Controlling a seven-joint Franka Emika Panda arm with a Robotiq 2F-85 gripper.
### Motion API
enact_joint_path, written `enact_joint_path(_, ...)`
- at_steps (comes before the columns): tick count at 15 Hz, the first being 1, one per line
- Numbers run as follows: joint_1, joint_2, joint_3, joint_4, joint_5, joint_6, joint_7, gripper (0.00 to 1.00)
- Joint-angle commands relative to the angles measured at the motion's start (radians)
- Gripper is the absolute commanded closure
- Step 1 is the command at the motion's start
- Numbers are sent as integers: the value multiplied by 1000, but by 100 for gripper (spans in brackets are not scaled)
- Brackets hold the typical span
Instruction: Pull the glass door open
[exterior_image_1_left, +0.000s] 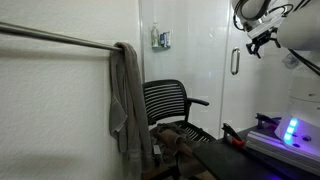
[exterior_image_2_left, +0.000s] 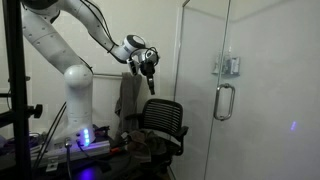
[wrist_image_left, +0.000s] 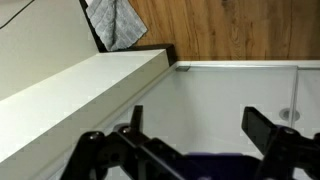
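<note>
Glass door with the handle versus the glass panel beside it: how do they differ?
The glass door has a short silver handle near its edge; the glass panel has none. Neither carries the small shelf with bottles; it is behind the glass. A black chair shows in front of the panel, while the gripper hangs near the door. Both are tall, pale and side by side.

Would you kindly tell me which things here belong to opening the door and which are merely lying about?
For the job: glass door, silver handle, hand, open.
Lying about: office chair, grey cloth on the rail, bottles on the shelf.
</note>
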Motion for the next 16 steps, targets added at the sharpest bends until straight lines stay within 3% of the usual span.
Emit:
enact_joint_path(1, 4, 3, -8, 1, 0, -1, 4, 0)
enact_joint_path(7, 4, 4, -7, 1, 0, 2, 11, 0)
enact_joint_path(9, -32, -3, 32, -23, -110, 78, 166, 0)
enact_joint_path(12, -37, 34, -15, -28, -247, 223, 368, 0)
enact_joint_path(14, -46, 48, -94, -37, -324, 349, 478, 0)
enact_joint_path(16, -78, 91, -168, -38, -490, 508, 603, 0)
